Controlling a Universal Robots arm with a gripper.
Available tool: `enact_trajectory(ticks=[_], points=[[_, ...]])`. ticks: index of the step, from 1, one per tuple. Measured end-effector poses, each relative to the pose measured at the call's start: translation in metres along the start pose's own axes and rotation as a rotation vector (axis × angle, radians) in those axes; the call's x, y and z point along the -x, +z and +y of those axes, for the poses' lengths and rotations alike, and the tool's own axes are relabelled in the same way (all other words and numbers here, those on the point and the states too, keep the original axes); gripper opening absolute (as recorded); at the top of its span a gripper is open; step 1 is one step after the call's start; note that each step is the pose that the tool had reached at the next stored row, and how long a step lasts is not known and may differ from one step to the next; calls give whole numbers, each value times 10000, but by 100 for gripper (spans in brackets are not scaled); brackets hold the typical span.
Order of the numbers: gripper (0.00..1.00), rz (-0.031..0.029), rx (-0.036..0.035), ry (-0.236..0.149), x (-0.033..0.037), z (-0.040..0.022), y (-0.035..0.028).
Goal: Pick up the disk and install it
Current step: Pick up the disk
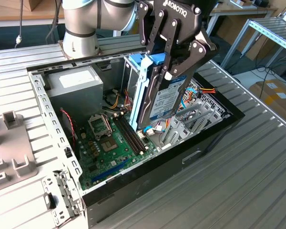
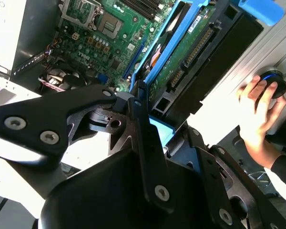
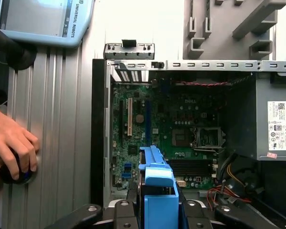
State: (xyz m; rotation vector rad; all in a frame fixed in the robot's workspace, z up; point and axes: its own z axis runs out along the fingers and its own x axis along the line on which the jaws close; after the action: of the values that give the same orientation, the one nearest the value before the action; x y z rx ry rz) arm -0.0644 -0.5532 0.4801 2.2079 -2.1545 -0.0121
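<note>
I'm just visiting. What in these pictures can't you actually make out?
- Exterior view: the part of the case behind the disk, hidden by it and the gripper.
- First wrist view: most of the disk, cut off by the picture edge.
- Both wrist views: the dark round object under the hand, mostly covered by it.

bright even light, the table [image 3: 143, 21] glaring white in both wrist views.
</note>
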Motion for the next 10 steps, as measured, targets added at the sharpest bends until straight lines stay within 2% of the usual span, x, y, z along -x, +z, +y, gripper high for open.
enact_trajectory(ticks=[10], points=[[37, 30, 1, 1, -3, -87, 2]])
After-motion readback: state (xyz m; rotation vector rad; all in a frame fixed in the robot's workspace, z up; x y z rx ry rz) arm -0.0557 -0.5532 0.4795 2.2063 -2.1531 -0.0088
